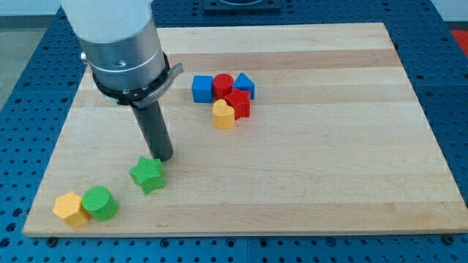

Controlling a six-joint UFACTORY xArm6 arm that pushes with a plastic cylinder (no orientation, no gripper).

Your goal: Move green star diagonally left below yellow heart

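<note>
Wooden counter (329, 168) on a blue perforated base. Green star (148, 175) lies touching my tip (164, 158), just below-left of it. Yellow heart (224, 114) sits well apart, up-right. End effector: plain rod, no jaws.

Wooden table (329, 168) carries green star (148, 175), yellow heart (224, 114), other blocks.

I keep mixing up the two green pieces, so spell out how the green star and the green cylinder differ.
The green star has a pointed outline; the green cylinder is round with a flat circular top. The star lies alone, right at my tip; the cylinder sits farther toward the view's bottom left, against the yellow hexagonal block, away from my tip. Both are the same green and rest on the wooden board.
</note>
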